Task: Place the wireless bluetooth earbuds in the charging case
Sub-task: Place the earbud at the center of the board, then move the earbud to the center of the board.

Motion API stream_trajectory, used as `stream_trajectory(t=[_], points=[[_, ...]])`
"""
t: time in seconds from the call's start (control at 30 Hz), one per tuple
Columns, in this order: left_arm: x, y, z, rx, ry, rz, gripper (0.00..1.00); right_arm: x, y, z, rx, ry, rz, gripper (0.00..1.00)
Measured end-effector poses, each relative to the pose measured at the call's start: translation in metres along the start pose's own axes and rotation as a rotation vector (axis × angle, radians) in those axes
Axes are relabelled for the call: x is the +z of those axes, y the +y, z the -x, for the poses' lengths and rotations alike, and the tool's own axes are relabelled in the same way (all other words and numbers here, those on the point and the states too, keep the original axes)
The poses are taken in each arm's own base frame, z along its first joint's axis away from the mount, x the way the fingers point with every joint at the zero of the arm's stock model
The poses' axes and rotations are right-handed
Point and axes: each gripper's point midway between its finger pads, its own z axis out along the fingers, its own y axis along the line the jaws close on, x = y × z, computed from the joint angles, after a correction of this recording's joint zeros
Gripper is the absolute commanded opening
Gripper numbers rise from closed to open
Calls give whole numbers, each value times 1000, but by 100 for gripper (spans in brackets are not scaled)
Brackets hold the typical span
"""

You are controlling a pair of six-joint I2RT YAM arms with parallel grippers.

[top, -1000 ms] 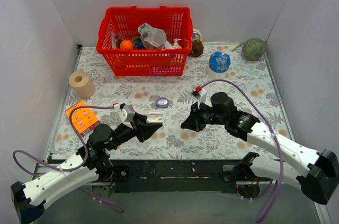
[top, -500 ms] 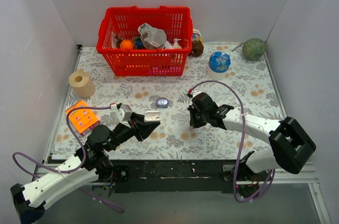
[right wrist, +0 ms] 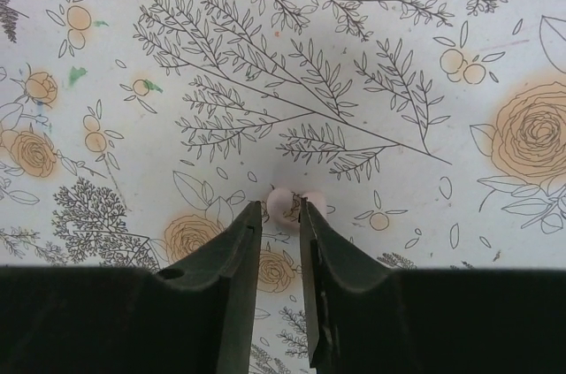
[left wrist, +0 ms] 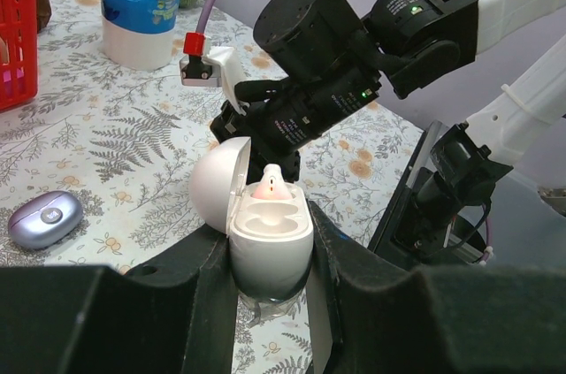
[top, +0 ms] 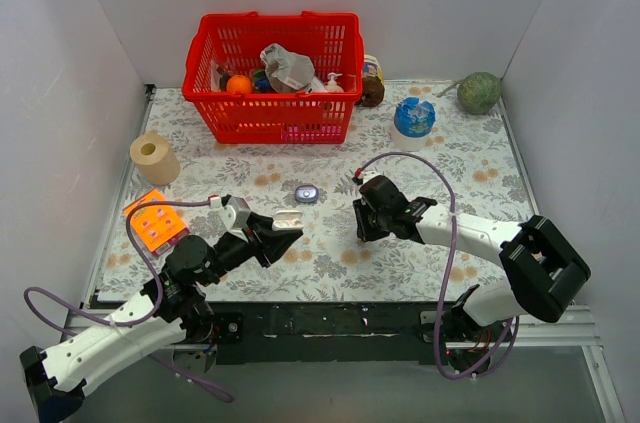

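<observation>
My left gripper (left wrist: 268,259) is shut on a white egg-shaped charging case (left wrist: 270,241), held upright with its lid (left wrist: 215,181) swung open to the left. One pale pink earbud (left wrist: 269,184) sits in the case's far socket; the near socket is bare. In the top view the case (top: 290,222) hangs well above the mat at left centre. My right gripper (right wrist: 279,204) points slantwise down at the mat, jaws a narrow gap apart. A second pale pink earbud (right wrist: 285,199) lies on the mat right at its tips, partly behind the right finger. From above, the right gripper (top: 362,233) is right of the case.
A small lavender case (top: 306,193) lies on the floral mat behind the two grippers. A red basket (top: 272,73) full of items stands at the back. There are also a paper roll (top: 154,156), an orange pad (top: 155,220), a blue-topped cup (top: 413,120) and a green ball (top: 480,93).
The right arm has folded in and brought its gripper down onto the mat over the earbud, and its jaws have parted slightly. The left gripper has barely shifted, case still held.
</observation>
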Motion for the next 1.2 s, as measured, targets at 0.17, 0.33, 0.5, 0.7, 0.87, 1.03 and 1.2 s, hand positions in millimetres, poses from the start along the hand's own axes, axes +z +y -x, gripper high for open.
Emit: stream_trajectory(t=[0.17,0.33,0.5,0.7,0.87,1.03,1.2], points=[[1,1,-3,-6,10,2,0,-9,3,9,2,-39,15,36],[1,1,-3,-11,12,3,0,-21,8,20,-30,-90,45,36],[1,0,-3,-15,12,3,0,-23,4,9,-118,-54,24,31],[1,0,-3,-19,11,3,0,-36,-2,-8,-199,-17,-11,2],[2,0,-4,-27,17,5,0,-34,-9,-19,-196,16,-34,1],[2,0,-4,-34,15,4,0,-21,-17,-39,-194,96,-61,1],[0,-1,-1,-34,3,1,0,-13,-17,-46,-192,133,-57,1]])
